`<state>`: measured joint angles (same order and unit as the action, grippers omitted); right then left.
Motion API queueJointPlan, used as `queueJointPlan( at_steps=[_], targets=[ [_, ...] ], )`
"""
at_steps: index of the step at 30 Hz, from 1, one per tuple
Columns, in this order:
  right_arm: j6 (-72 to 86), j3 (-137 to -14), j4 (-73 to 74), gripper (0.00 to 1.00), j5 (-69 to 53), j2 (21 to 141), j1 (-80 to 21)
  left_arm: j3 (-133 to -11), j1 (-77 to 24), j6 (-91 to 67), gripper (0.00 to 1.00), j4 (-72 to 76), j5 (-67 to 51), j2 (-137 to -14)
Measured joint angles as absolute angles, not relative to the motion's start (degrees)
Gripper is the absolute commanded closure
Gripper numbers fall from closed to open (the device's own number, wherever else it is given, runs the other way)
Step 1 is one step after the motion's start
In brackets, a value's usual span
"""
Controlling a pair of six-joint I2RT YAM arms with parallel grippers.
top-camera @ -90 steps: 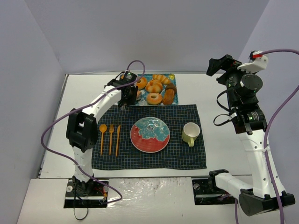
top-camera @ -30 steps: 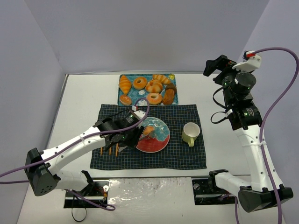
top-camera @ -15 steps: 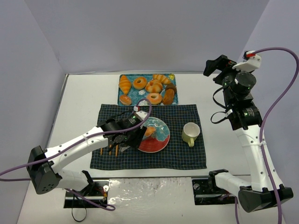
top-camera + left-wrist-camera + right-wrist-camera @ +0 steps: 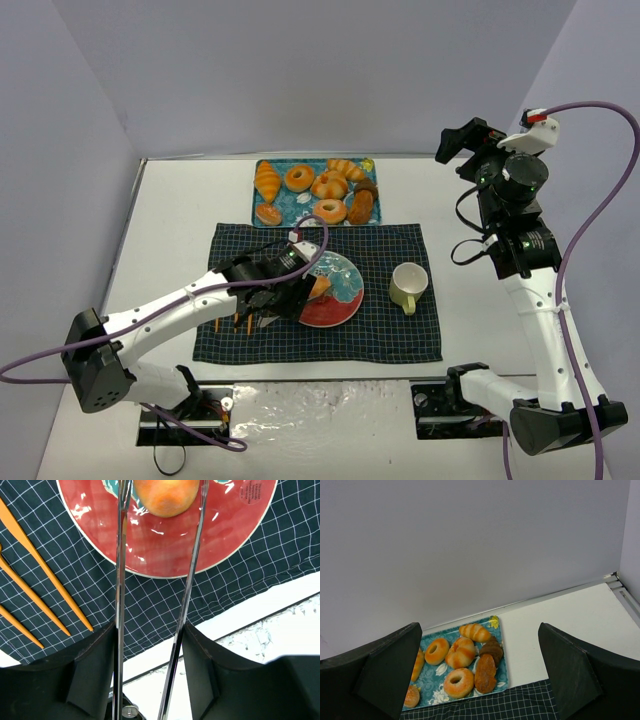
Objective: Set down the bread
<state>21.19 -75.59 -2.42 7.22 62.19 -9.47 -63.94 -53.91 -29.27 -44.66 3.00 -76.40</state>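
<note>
The bread (image 4: 165,495), a round orange-tan bun, sits between the tips of metal tongs (image 4: 120,580) over the red plate (image 4: 220,535). I cannot tell whether it rests on the plate or hangs just above it. My left gripper (image 4: 150,630) is shut on the tongs' two arms. In the top view the left gripper (image 4: 270,293) is at the plate's (image 4: 340,310) left rim, with the bread (image 4: 320,287) just right of it. My right gripper (image 4: 466,141) is raised high at the right, open and empty; its fingers (image 4: 395,670) frame the pastry tray.
A teal tray (image 4: 260,166) at the back holds ring doughnuts, a croissant, dark pastries and a small round bun (image 4: 268,213). It also shows in the right wrist view (image 4: 434,695). A cream cup (image 4: 408,287) stands right of the plate on the checked cloth (image 4: 400,340). Orange sticks (image 4: 45,575) lie left.
</note>
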Motion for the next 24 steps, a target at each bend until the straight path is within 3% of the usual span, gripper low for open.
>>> queueJointPlan(
  at_steps=[13,24],
  targets=[
    [21.19,-75.59,-2.42,0.00,7.25,62.17,-9.47,-64.55,-54.37,-29.34,0.44,-45.41,3.66,-76.40],
    [21.16,-75.59,-2.42,0.00,7.25,62.17,-9.47,-74.93,-54.39,-29.02,0.44,-49.02,5.54,-76.40]
  ],
)
